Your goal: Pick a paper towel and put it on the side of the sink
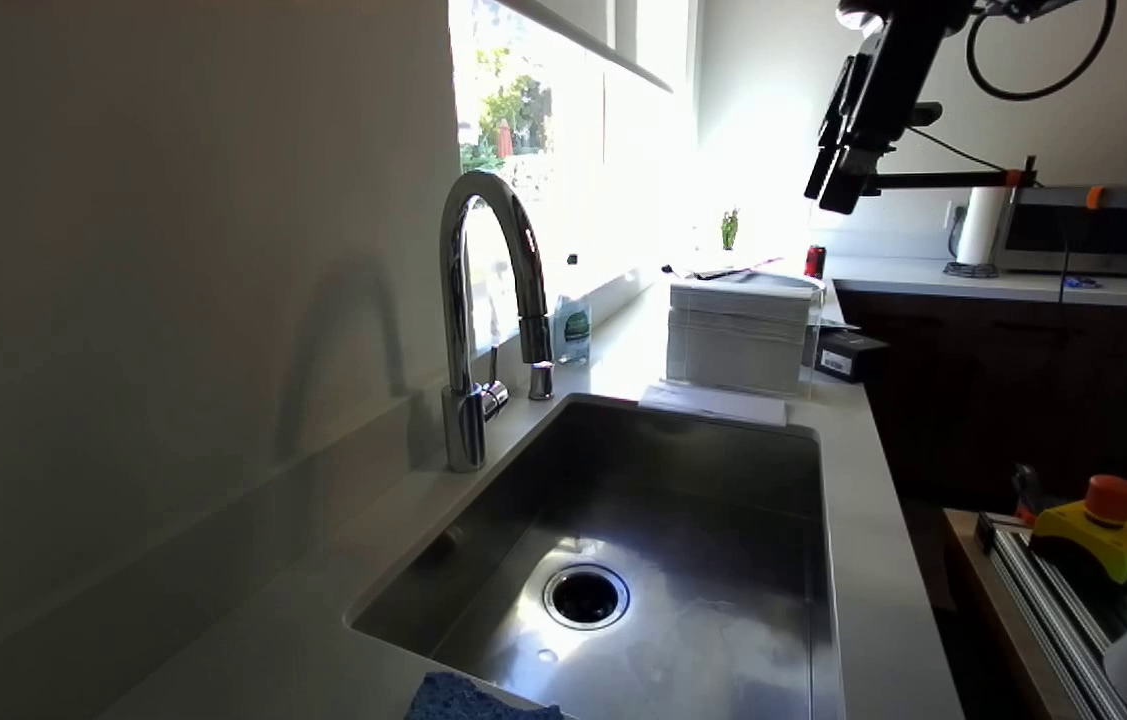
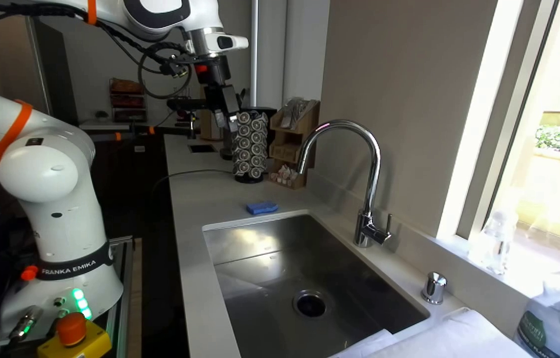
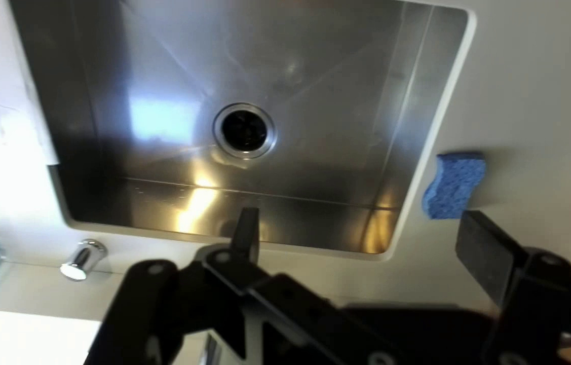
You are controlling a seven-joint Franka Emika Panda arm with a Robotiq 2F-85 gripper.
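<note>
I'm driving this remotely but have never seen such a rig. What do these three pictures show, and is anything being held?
The machine is a white Franka Emika arm ending in a black gripper. Two pictures come from cameras standing outside the robot; the wrist picture looks down on the steel sink, with the gripper's fingers reaching in from the bottom. On the counter, a blue sponge lies near one end of the sink; at the opposite end lies a white paper towel, beside a white stack. The gripper is open, and nothing is held.
</note>
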